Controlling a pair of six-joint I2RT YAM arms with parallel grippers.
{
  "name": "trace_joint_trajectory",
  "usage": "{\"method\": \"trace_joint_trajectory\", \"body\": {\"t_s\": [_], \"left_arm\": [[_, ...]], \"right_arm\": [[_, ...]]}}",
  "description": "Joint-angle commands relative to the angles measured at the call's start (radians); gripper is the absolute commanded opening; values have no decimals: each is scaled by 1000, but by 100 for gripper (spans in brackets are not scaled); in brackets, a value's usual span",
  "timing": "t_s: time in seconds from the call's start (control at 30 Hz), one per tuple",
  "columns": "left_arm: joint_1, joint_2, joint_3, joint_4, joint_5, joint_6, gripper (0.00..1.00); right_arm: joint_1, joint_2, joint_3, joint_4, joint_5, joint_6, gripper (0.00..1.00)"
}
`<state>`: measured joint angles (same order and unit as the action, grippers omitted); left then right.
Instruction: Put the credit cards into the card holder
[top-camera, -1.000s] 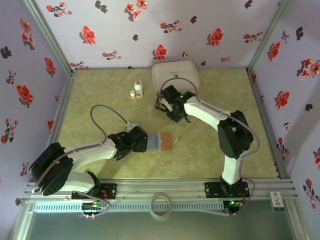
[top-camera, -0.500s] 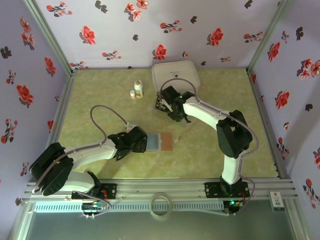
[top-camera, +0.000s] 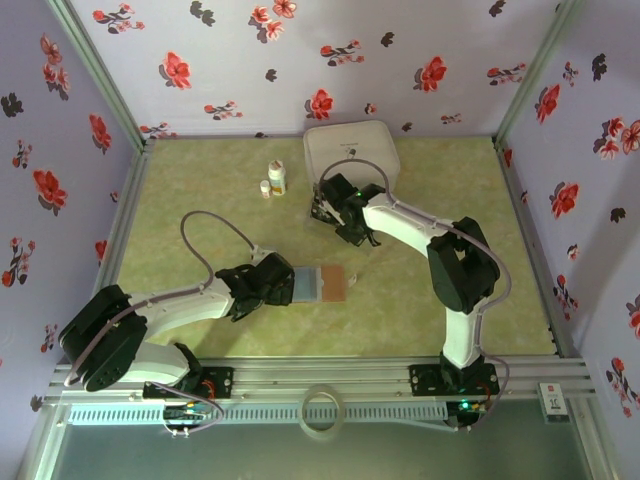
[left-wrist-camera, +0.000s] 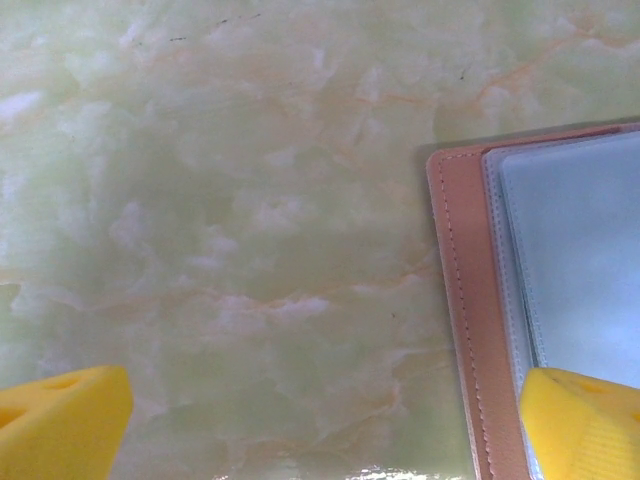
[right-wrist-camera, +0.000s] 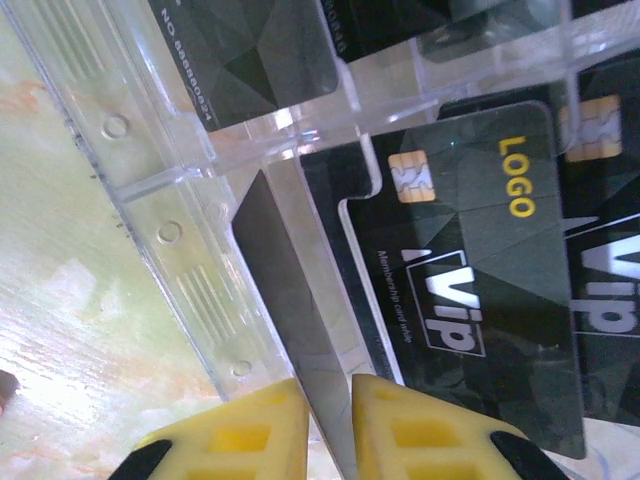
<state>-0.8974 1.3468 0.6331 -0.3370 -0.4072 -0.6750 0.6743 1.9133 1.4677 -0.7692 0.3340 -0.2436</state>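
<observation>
Yellow pads of the right pincer (right-wrist-camera: 328, 430) stand almost together on one dark credit card (right-wrist-camera: 272, 250). The card stands on edge, fills the narrow gap between them and rises straight ahead of the fingertips. It stands inside a clear plastic tray (right-wrist-camera: 150, 180), whose ribbed wall runs just left of the pincer. The other credit cards (right-wrist-camera: 470, 280) lie flat in the tray compartments ahead and to the right of the pincer. They are black, and the nearest is marked LOGO and VIP. Seen from above, this pincer (top-camera: 325, 212) hangs just short of a white case (top-camera: 352, 150), with two white bottles (top-camera: 274, 180) off to its left.

The left pincer (left-wrist-camera: 320, 430) is spread to its full width and holds nothing. Its left pad hangs over the bare green marbled table (left-wrist-camera: 220, 220). Its right pad overlaps the card holder (left-wrist-camera: 460, 300), which lies open and flat, showing a reddish-brown stitched border and clear grey pockets. From above, the holder (top-camera: 332, 284) lies directly ahead of that pincer (top-camera: 287, 283), well apart from the tray.
</observation>
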Motion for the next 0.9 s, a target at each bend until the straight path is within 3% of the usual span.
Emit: {"method": "trace_joint_trajectory", "body": {"t_s": [0.0,0.37,0.87], "left_arm": [[8,8,-16,13,1,-13,100],[9,10,-17,18,5,-11,100],[20,-20,16,-26,4,13,100]], "right_arm": [[7,19,40,-32,20,-20,17],[17,22,60,-53,33,-37,0],[120,-93,143,-124,164,-72,0]]}}
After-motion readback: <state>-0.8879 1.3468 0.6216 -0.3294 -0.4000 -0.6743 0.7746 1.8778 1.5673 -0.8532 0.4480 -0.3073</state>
